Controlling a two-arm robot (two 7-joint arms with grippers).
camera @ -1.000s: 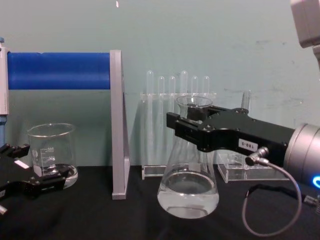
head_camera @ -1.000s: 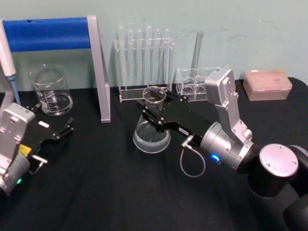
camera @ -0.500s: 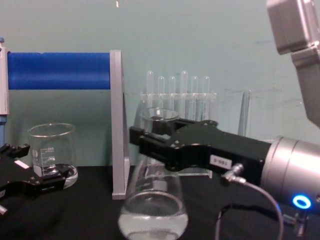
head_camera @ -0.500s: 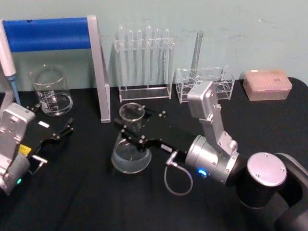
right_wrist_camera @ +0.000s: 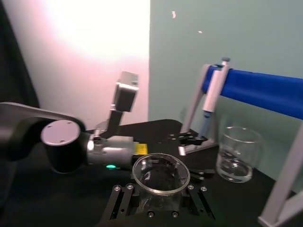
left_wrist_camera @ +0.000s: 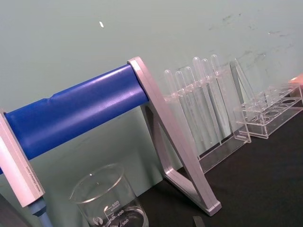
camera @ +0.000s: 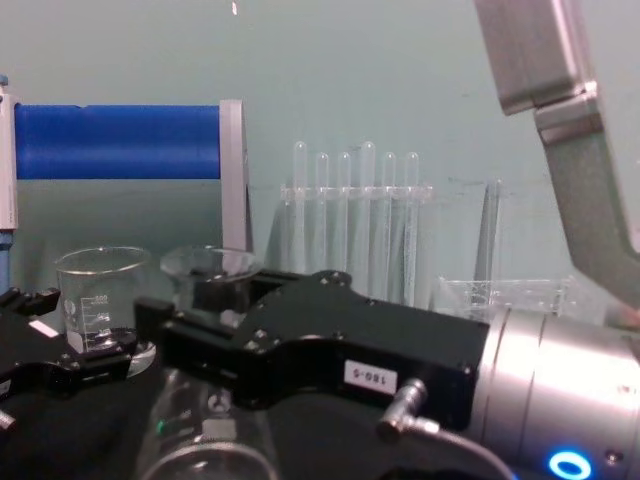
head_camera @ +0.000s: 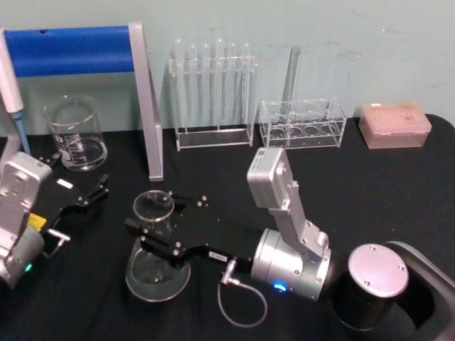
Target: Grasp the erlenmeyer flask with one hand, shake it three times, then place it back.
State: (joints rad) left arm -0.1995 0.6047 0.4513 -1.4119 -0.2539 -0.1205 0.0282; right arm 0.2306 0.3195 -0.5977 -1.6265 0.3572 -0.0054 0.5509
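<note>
The erlenmeyer flask (head_camera: 156,264) is clear glass with a wide base and a little clear liquid. It sits low over the front left of the black table (head_camera: 370,185). My right gripper (head_camera: 153,217) is shut on its neck just under the flared rim (right_wrist_camera: 161,174), one finger on each side. In the chest view the flask (camera: 205,270) rises behind the right gripper (camera: 205,305), and its base runs off the lower edge. Whether the base touches the table I cannot tell. My left gripper (head_camera: 77,177) stands open at the left, holding nothing.
A beaker (head_camera: 75,135) stands at the back left, next to a blue-barred stand (head_camera: 146,99) with a pipette (right_wrist_camera: 210,101). A test tube rack (head_camera: 213,92), a clear tube holder (head_camera: 302,124) and a pink tip box (head_camera: 394,124) line the back.
My right gripper has carried the flask from near the test tube rack toward the front left of the table, and lower. The left arm has not moved.
</note>
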